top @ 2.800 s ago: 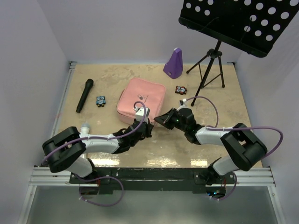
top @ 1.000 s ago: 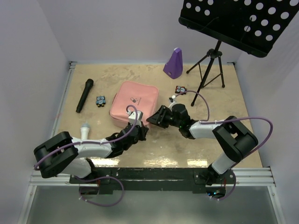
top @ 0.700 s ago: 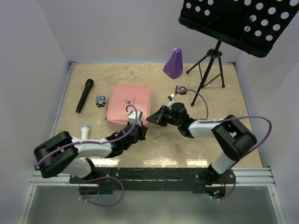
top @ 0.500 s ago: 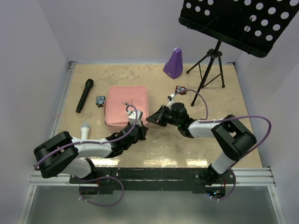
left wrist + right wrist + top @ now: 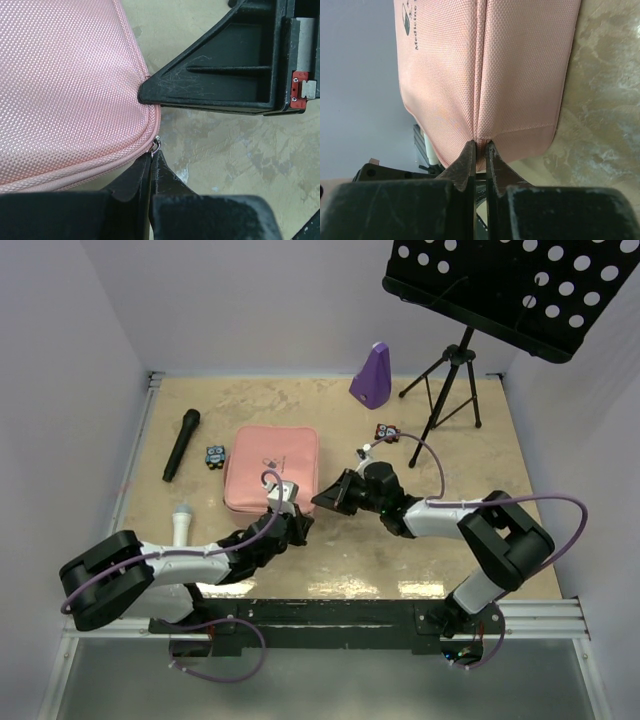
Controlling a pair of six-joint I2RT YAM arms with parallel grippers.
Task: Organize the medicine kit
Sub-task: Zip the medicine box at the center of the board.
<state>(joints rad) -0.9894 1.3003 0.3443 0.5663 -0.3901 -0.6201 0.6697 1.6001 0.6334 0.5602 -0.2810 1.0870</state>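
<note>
The pink medicine kit (image 5: 270, 468) lies closed and flat on the table, its logo facing up. My left gripper (image 5: 292, 524) sits at the kit's near right corner. In the left wrist view its jaws (image 5: 152, 154) are shut on the small metal zipper pull (image 5: 156, 146) at the edge of the kit (image 5: 65, 85). My right gripper (image 5: 325, 498) meets the same corner from the right. In the right wrist view it (image 5: 480, 146) is shut, pinching a fold of the pink fabric on the kit's edge (image 5: 485, 70).
A black microphone (image 5: 182, 444) and a white-headed one (image 5: 181, 523) lie to the left. Two small owl figures (image 5: 215, 455) (image 5: 387, 432) flank the kit. A purple metronome (image 5: 372, 373) and a music stand's tripod (image 5: 448, 390) stand at the back right.
The kit has slid left and turned square to the table. My right gripper has closed onto its edge. The left arm, still shut on the pull, has drawn back slightly.
</note>
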